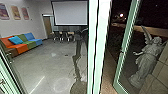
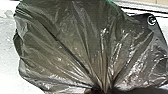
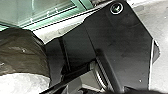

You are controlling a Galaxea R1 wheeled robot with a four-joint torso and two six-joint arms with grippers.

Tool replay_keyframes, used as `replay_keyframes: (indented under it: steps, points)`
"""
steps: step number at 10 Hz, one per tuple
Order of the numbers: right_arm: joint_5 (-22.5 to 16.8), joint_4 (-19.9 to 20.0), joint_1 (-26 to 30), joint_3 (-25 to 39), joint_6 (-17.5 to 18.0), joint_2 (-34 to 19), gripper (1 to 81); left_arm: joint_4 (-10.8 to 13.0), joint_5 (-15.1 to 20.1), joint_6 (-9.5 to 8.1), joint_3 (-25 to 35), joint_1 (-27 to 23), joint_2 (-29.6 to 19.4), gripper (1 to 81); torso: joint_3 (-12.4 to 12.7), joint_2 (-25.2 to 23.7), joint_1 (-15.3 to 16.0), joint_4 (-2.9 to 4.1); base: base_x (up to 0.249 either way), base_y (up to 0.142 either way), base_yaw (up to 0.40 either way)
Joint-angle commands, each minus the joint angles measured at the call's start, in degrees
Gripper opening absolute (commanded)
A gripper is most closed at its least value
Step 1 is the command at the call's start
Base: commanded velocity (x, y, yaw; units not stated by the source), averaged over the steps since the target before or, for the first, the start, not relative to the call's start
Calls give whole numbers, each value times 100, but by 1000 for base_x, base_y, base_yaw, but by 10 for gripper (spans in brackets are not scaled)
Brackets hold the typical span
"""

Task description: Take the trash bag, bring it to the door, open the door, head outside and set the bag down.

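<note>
1. Trash bag (image 2: 67,42): dark, thin, shiny plastic. In the left wrist view its folds run together into a tight neck.
2. Left gripper (image 2: 102,89): clenched on that neck, so the bag is in its grasp.
3. Right gripper: state cannot be told. The right wrist view shows the bag's dark side beside the robot's own plate; contact between them not determinable. Green-framed glass (image 3: 45,12) lies beyond.
4. Head view, far left: green frame (image 1: 11,77) with hardware, close by. Three posters (image 1: 15,12) on the wall, print too blurred to read. Below them, a sofa (image 1: 22,46) in orange, green and blue sections, blue cushion (image 1: 15,40) on it.
5. Next: brown door (image 1: 47,26) in the far wall, then a blank pale projection screen (image 1: 70,12), with table and chairs (image 1: 62,36) beneath. Grey floor (image 1: 47,62) carries bright reflections.
6. Middle: dark upright shape (image 1: 78,57), too blurred to name. Just right of it, pale green posts (image 1: 100,37) rise the full height, an obstacle between room and outdoors.
7. Right: dark gap with a tan walkway (image 1: 107,77), then a glass door leaf (image 1: 124,45) set at an angle to the posts. Night outside, one bright lamp (image 1: 121,15).
8. Far right: grey winged statue (image 1: 148,55), seen through the glass, beside a wall of pale blocks (image 1: 160,75).
</note>
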Motion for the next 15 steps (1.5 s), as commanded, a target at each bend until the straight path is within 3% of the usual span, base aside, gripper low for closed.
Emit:
replay_keyframes:
  steps: [1, 15]
  points:
    - [-304, -134, 186, -54, -61, 61, 811, 38, 330, 48, -48, -375, -16, 10, 0, 0, 0, 0, 0, 0, 0]
    - [-304, -161, 204, -71, -61, 114, 811, 20, 347, 65, -22, -402, -43, 10, 2, 0, 0, 0, 0, 0, -18]
